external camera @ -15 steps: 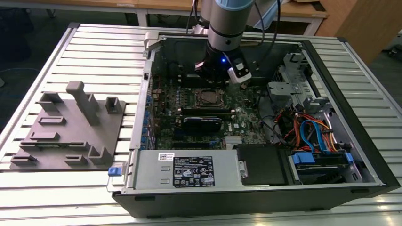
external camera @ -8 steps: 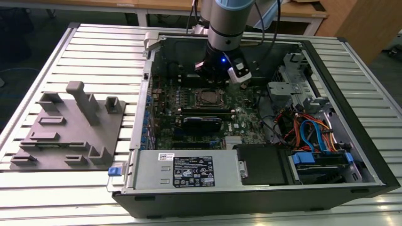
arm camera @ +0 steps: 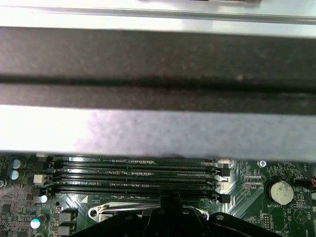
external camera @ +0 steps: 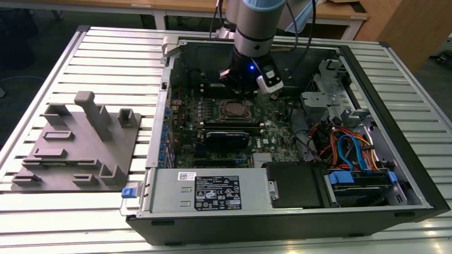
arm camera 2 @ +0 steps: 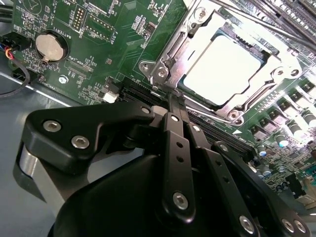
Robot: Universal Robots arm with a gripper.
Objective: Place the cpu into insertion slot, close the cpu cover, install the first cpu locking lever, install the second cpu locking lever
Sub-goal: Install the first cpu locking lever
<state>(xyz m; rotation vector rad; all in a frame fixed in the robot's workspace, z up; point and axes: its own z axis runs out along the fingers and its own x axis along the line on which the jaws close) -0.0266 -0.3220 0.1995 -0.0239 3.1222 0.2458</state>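
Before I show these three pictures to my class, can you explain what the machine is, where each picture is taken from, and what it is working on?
It is a robot arm reaching into an opened computer case that lies on a slatted table. The exterior view looks down from off the arm; both wrist views ride on the arm. Its black end effector has its fingers together, holding nothing, right at the edge of the insertion slot. The cpu already sits in that slot with the cpu cover down around it. A grey fixture tray lies at the exterior view's left.
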